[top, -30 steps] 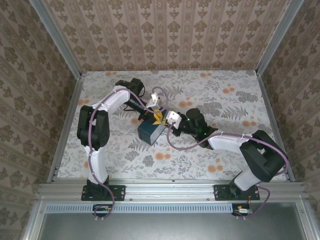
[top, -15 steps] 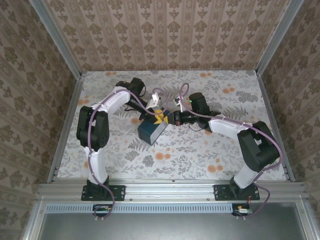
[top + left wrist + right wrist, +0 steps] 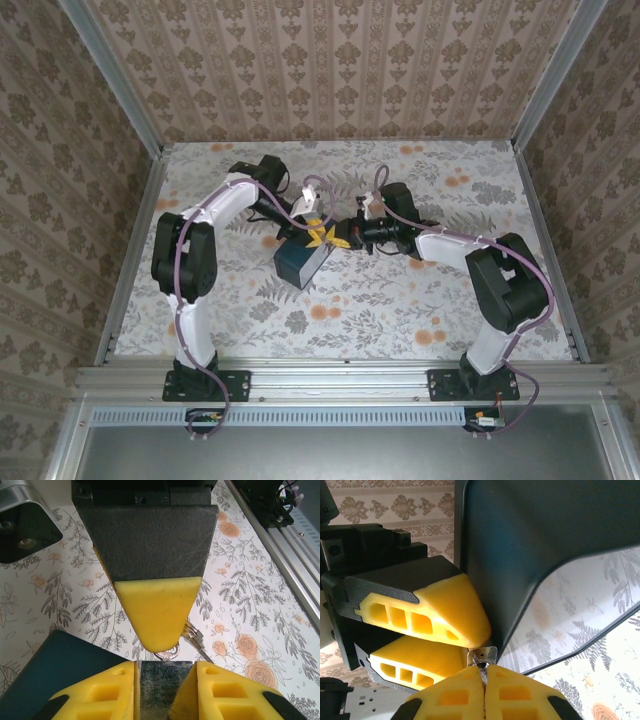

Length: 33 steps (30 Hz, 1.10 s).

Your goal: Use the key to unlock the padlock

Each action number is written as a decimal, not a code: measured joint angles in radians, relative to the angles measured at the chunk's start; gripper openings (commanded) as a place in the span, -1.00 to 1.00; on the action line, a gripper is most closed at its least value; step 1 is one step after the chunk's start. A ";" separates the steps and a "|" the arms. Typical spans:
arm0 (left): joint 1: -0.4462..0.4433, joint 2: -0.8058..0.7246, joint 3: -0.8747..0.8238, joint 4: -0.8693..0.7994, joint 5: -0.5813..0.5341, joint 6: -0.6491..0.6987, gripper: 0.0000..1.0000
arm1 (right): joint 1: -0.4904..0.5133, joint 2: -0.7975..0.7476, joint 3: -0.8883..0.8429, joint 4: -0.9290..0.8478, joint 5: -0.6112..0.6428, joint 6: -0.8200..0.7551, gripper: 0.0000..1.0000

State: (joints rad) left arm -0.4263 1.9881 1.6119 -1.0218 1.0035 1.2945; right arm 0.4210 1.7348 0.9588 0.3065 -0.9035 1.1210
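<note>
Left hand (image 3: 317,233), right hand (image 3: 339,241): closed, tip-to-tip.

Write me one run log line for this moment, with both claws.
phase: key at padlock; left claw: shut on padlock; right claw: shut on key; blue box: beside claws

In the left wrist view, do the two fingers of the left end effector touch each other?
No, the left end effector holds the padlock between its fingers, so the metal body separates them.

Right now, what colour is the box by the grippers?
Dark blue; the box shows best in the top external view.
</note>
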 measured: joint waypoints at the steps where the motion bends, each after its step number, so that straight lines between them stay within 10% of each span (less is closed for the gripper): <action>1: -0.003 0.000 0.000 0.004 0.002 0.000 -0.83 | -0.004 0.000 0.000 -0.002 -0.006 0.002 -0.68; 17: -0.031 0.001 0.000 -0.002 0.045 0.000 -0.81 | -0.056 -0.093 0.100 -0.414 0.079 -0.408 -0.44; 33: -0.010 0.012 0.019 0.040 0.079 -0.072 -0.17 | -0.040 -0.208 0.056 -0.469 0.255 -0.679 -0.43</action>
State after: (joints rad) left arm -0.4358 2.0003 1.6310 -0.9817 1.0828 1.2221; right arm 0.3813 1.5269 1.0145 -0.1627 -0.6483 0.4416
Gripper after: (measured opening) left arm 0.401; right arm 0.290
